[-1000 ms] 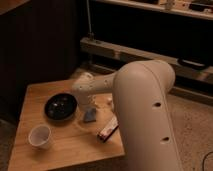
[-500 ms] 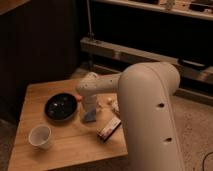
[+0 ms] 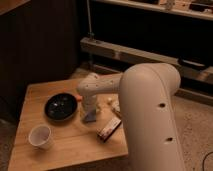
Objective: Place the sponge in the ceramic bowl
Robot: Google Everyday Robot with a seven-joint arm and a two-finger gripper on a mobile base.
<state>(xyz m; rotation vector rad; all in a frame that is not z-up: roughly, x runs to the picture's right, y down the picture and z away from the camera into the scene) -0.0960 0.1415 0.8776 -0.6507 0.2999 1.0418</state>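
Over the last second the sponge, a small flat blue-grey rectangular pad (image 3: 92, 118), has kept its spot on the pale wooden table (image 3: 65, 147) while my claw (image 3: 90, 111) has come down right over it. The claw now hangs straight above the pad, at or almost touching its top. The white wrist hides the tip, so I cannot tell whether the claw is apart, together or clamped on the pad. The pad looks thin and soft. Only its near edge shows under the wrist, so I can't read its long axis. The relation that matters is sideways: the shallow round black ceramic bowl (image 3: 49, 104) sits just beside the pad toward the picture's left. It is not touching the pad, and nothing shows inside it. I judge any carry would be a short lift over its low rim. A small white cup (image 3: 40, 136) stands nearer the front edge. A long dark-and-tan box (image 3: 109, 129) lies on the pad's other side.
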